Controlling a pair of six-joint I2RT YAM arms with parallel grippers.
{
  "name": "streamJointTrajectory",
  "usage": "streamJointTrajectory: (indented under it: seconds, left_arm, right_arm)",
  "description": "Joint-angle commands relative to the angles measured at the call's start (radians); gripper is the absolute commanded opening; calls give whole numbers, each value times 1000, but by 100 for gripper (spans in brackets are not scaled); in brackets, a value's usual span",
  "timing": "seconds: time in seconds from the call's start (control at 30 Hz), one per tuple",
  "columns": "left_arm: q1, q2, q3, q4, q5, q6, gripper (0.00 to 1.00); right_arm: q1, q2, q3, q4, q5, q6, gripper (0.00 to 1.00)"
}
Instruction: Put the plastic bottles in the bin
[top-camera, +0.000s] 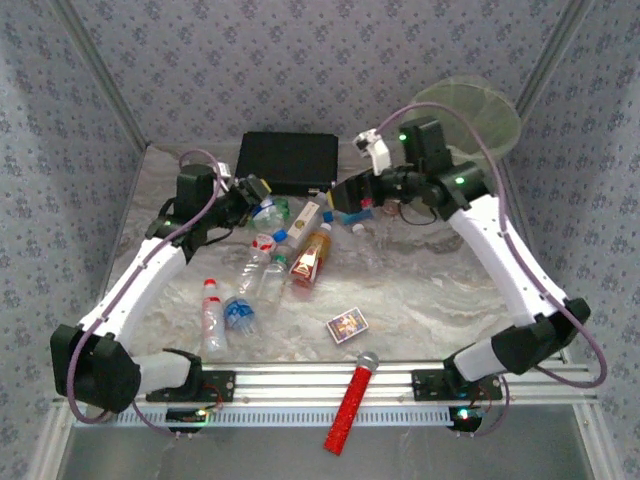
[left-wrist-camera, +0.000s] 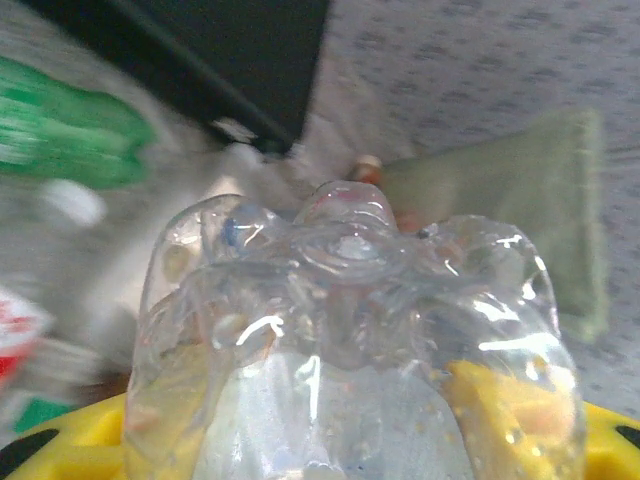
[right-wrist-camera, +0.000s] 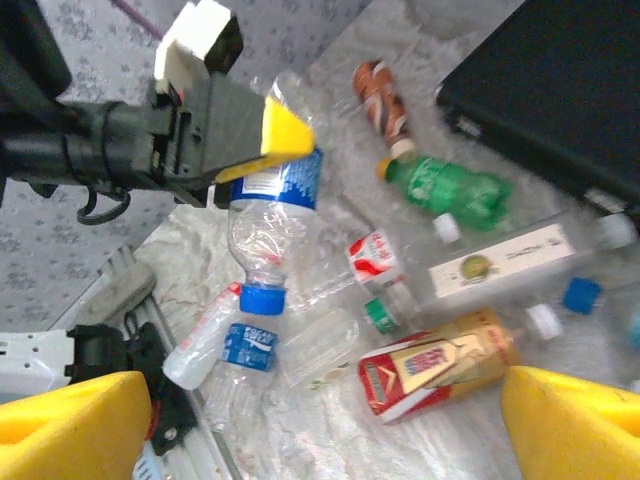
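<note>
Now left gripper (right-wrist-camera: 278, 152) clamps a clear blue-capped bottle (right-wrist-camera: 260, 232); right gripper (right-wrist-camera: 320, 425) gapes empty; next: hand it over to the right gripper.

Bottle (left-wrist-camera: 350, 340): clear plastic, glossy, crinkled. Case (top-camera: 287, 162): matt, smooth. Bin (top-camera: 490, 105): transl. plastic. Mic (top-camera: 350, 410): rough red body, silver mesh head. Rail (top-camera: 290, 385): ribbed metal. Pads (right-wrist-camera: 75, 420): matt, yellow.

The marbled grey table (top-camera: 430, 290) carries a loose heap of plastic bottles (right-wrist-camera: 440, 365) below the right fingers (right-wrist-camera: 70, 420), 1 black case (right-wrist-camera: 560, 90) beyond the left fingers (right-wrist-camera: 285, 130) — and 1 card box (top-camera: 347, 324) well in front of both.
</note>
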Motion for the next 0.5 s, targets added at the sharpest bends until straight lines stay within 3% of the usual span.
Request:
streamJointTrajectory:
  seconds: [0.0,0.47]
  left_arm:
    - [-49,19,30,216,37,-173,44]
    - [-131,99,18,500,80,-321,41]
  right_arm:
    - [62,39,-37,122,-50,63,92]
    - [95,185,-11,238,-153,131,94]
